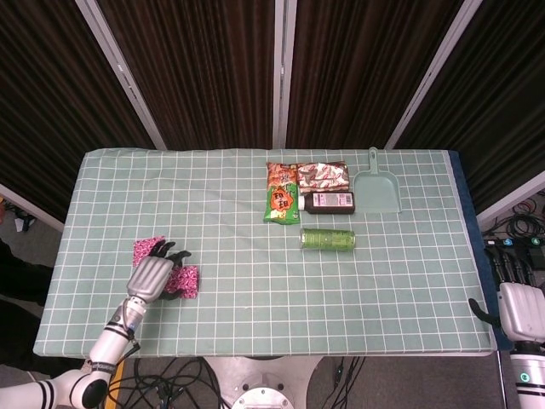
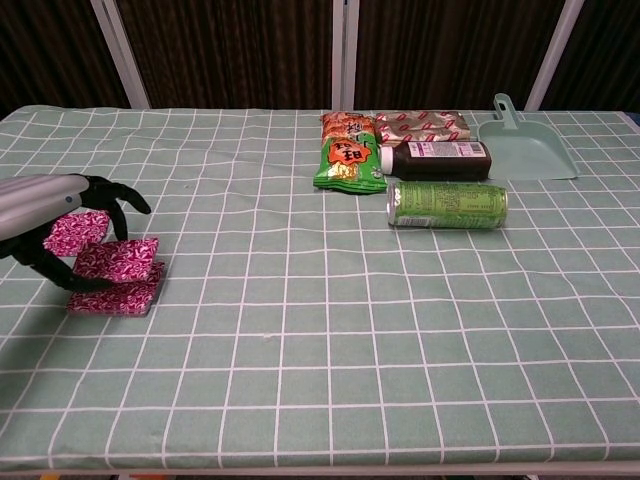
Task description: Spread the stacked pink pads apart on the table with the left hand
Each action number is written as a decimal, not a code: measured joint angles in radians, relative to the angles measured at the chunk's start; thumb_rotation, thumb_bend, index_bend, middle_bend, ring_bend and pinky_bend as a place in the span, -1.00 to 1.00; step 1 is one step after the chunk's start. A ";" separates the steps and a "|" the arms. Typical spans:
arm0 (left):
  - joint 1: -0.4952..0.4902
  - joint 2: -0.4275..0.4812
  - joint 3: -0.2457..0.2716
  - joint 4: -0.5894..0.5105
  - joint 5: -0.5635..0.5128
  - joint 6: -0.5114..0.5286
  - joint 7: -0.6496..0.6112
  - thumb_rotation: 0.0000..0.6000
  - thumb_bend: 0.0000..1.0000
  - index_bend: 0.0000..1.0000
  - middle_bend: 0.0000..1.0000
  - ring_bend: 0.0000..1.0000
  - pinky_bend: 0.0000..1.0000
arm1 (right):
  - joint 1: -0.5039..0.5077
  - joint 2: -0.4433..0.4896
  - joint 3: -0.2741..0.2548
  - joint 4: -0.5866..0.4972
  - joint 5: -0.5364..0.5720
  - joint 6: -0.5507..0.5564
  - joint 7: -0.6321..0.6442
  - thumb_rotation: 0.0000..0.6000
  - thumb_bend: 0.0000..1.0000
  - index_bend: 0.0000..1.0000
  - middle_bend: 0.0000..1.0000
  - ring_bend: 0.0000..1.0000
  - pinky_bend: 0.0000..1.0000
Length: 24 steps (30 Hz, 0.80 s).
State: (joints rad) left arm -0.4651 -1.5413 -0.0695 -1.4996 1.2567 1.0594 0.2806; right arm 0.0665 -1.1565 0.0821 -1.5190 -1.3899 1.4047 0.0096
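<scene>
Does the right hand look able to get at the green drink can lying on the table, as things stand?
Probably yes. The right hand sits off the table's right edge, and the checked cloth between it and the green drink can is bare; only reach is uncertain.

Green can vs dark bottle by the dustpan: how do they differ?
The green can is bright green all over; the dark bottle is brown-black with a pale label and white cap. The can lies nearer the robot, apart from the other items; the bottle sits behind it, close against the snack packets. Both lie on their sides, lengthwise across the table.
</scene>
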 measured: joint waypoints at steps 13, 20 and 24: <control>-0.131 -0.069 -0.087 0.071 -0.078 -0.117 0.046 1.00 -0.49 -0.56 -0.06 -0.82 -0.88 | -0.004 0.004 0.004 0.011 0.008 0.000 0.023 1.00 -0.67 -1.00 -1.00 -1.00 -1.00; -0.205 -0.152 -0.125 0.169 -0.105 -0.151 0.059 1.00 -0.50 -0.62 -0.36 -0.87 -0.88 | -0.004 0.005 0.007 0.018 0.014 -0.003 0.036 1.00 -0.67 -1.00 -1.00 -1.00 -1.00; -0.217 -0.180 -0.128 0.210 -0.095 -0.135 0.052 1.00 -0.53 -0.77 -0.97 -1.00 -0.88 | -0.005 0.006 0.007 0.021 0.013 -0.004 0.042 1.00 -0.67 -1.00 -1.00 -1.00 -1.00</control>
State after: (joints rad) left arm -0.6820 -1.7209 -0.1978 -1.2893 1.1621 0.9239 0.3329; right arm 0.0619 -1.1509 0.0895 -1.4976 -1.3765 1.4008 0.0517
